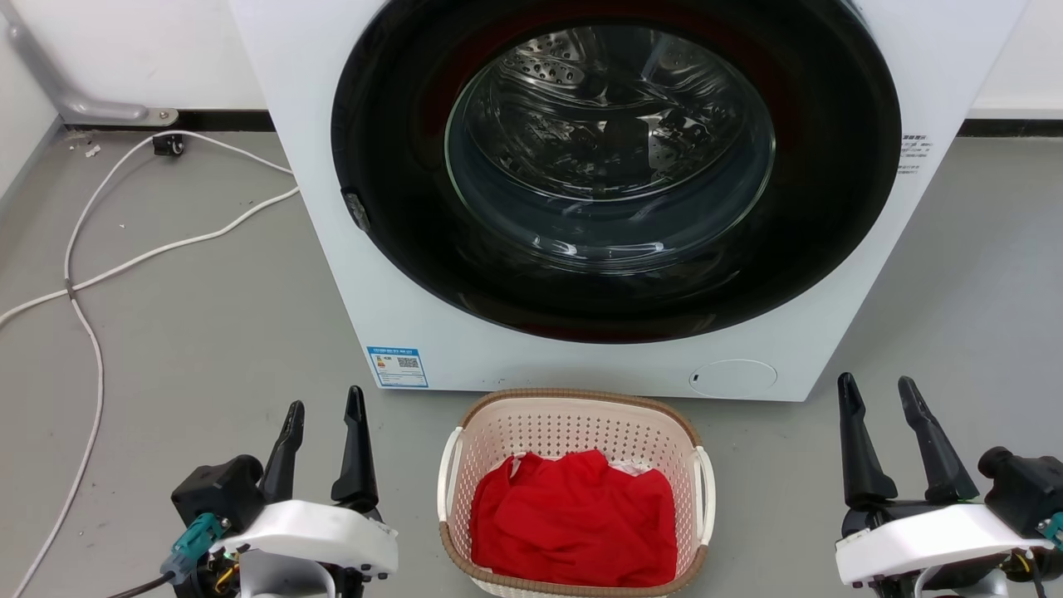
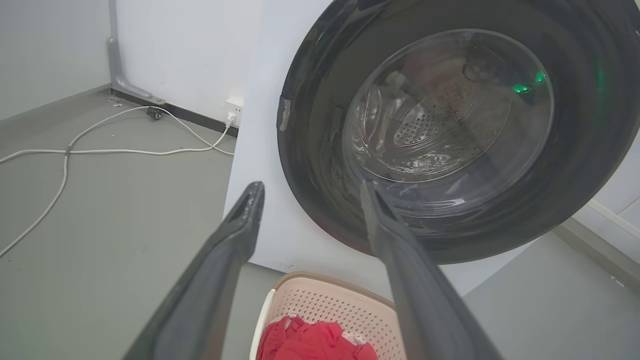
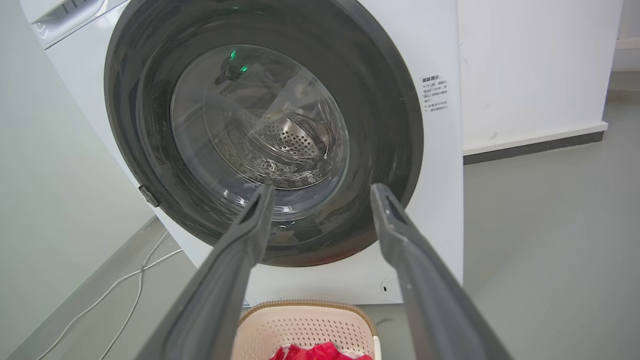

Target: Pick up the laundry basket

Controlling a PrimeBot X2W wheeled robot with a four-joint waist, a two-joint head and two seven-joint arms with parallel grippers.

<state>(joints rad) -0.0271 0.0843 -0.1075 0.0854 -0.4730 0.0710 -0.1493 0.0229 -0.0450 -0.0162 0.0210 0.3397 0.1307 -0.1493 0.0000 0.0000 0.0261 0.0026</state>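
Laundry basket sits upright on the grey floor, directly in front of the washing machine and centred below its round door. The basket's far rim is just beside the machine's front panel; can't tell if they touch. Brown rim on top, with a white left handle and right handle on the sides. Red cloth is piled inside and covers the bottom, with a bit of white fabric showing at its far edge.

Left gripper is on the robot's left of the basket, near it but apart. Fingers are spread wide, holding nothing, tips pointing toward the machine. Right gripper mirrors it on the other side, also apart from the basket, also wide and holding nothing. The basket lies between the two.

In the left wrist view the basket shows low between the two fingers, with the left handle and red cloth visible. In the right wrist view it is the same: basket at the bottom between the fingers, door glass above.

Machine door looks shut, steel drum visible through the glass. Blue label at the lower left of the front panel, round cap at the lower right. White cable trails across the floor on the robot's left, well apart from the basket.
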